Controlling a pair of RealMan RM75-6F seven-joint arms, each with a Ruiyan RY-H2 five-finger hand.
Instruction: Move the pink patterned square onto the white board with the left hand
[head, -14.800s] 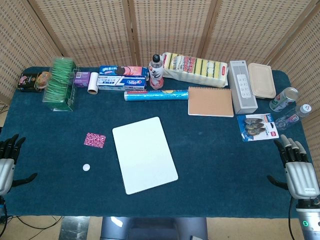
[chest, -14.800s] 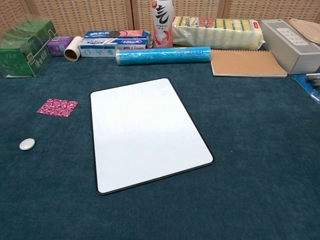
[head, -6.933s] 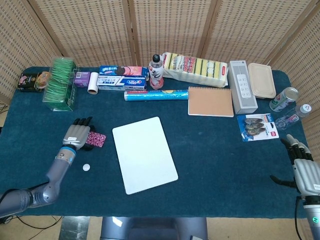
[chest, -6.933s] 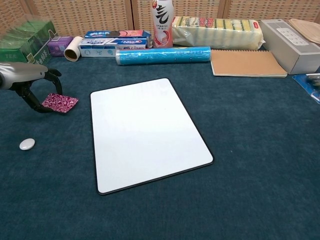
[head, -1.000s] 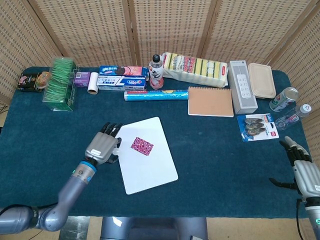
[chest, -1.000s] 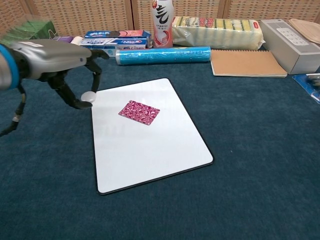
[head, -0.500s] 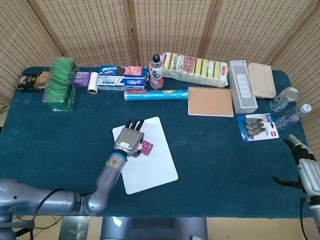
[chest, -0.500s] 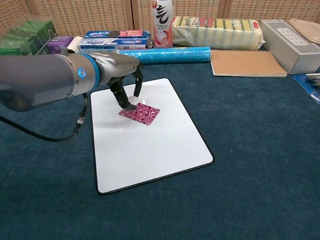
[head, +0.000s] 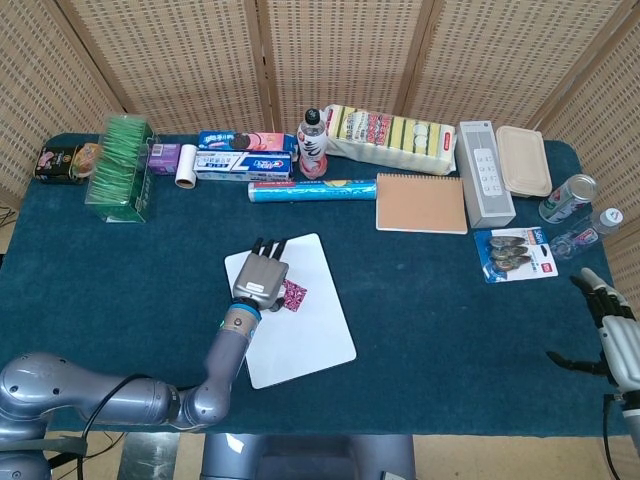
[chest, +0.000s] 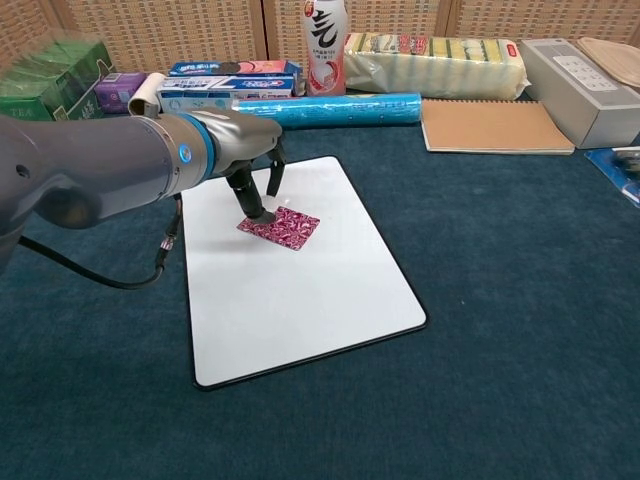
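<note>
The pink patterned square (head: 295, 296) (chest: 287, 227) lies flat on the upper part of the white board (head: 305, 345) (chest: 300, 300). My left hand (head: 262, 276) (chest: 247, 170) hangs over the board with its dark fingers pointing down, and one fingertip (chest: 257, 213) presses on the square's left corner. The small white disc it was carrying is hidden under those fingers and is not on the cloth. My right hand (head: 618, 345) rests at the table's right edge with its fingers apart, holding nothing.
Along the back stand a green tea box (head: 122, 165), a toothpaste box (head: 243, 165), a bottle (head: 313, 145), a blue roll (head: 312, 190), a brown notebook (head: 421, 203) and a grey box (head: 484, 172). A blister pack (head: 515, 252) and cans (head: 568, 198) sit at the right.
A second ago my left hand was already over the pink square on the board, pinching the white disc. It has barely moved since, only lowering slightly at the square's left corner.
</note>
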